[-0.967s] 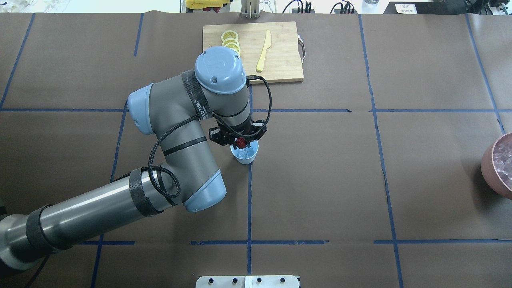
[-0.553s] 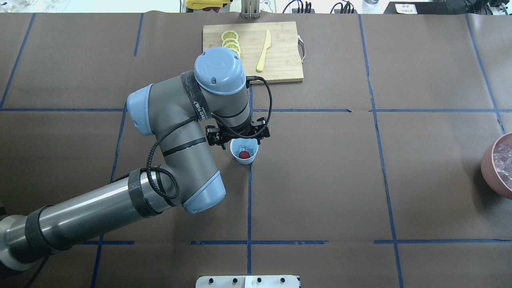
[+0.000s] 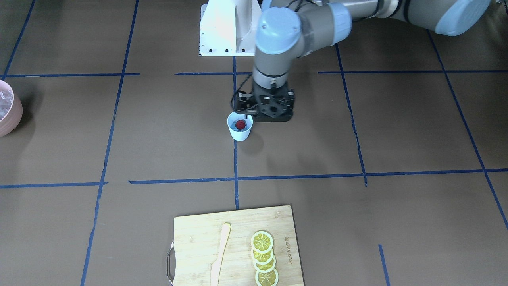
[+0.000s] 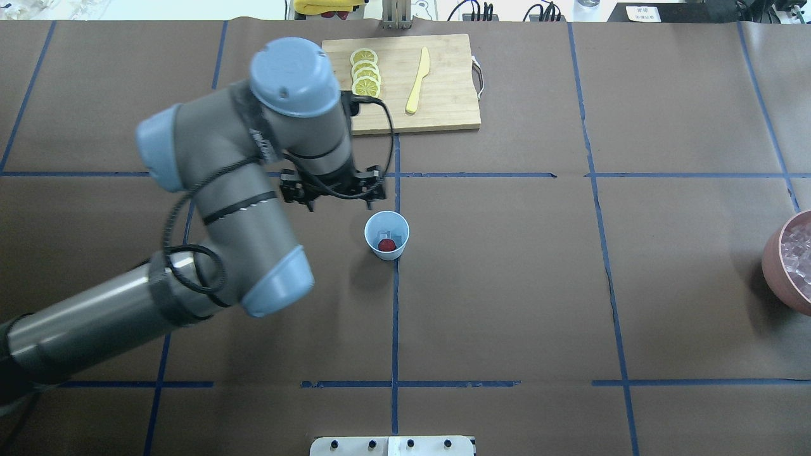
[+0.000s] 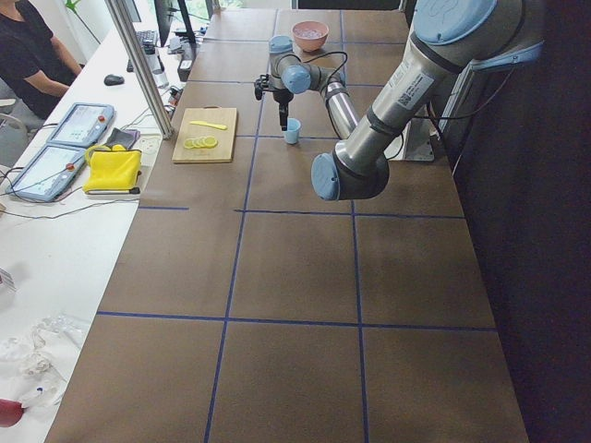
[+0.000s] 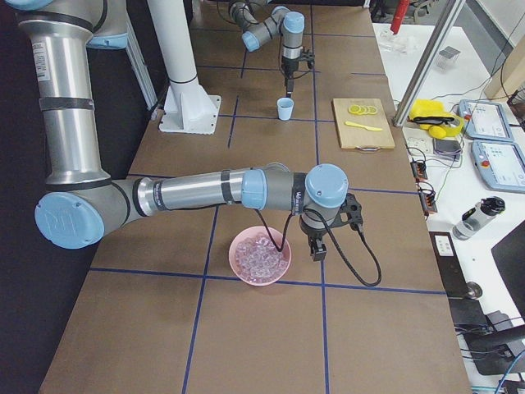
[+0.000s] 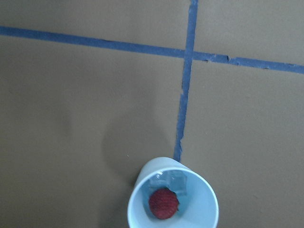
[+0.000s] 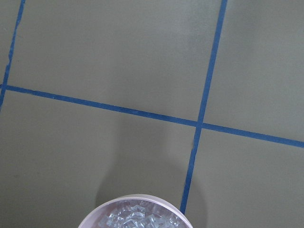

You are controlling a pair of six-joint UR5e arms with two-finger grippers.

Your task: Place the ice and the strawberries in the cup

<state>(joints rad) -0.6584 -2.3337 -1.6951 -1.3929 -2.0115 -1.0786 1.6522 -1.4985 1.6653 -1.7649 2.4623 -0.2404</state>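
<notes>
The pale blue cup [image 4: 387, 235] stands upright near the table's middle, also seen in the front view [image 3: 239, 126] and the left wrist view [image 7: 173, 194]. The dark-red strawberry [image 7: 164, 203] lies inside it next to clear ice cubes [image 7: 171, 180]. My left gripper [image 4: 334, 194] is open and empty, raised beside the cup on its left and far side. My right gripper [image 6: 318, 246] shows only in the exterior right view, next to the pink bowl [image 6: 261, 282]; I cannot tell whether it is open or shut.
The pink bowl [image 4: 776, 263] holds several ice cubes [image 8: 137, 218] at the table's right edge. A wooden cutting board [image 4: 443, 95] at the far side carries lemon slices [image 4: 365, 73] and a yellow knife [image 4: 418, 79].
My left gripper opened over the cup and the strawberry dropped in. The left arm then swung left and away from the cup.
</notes>
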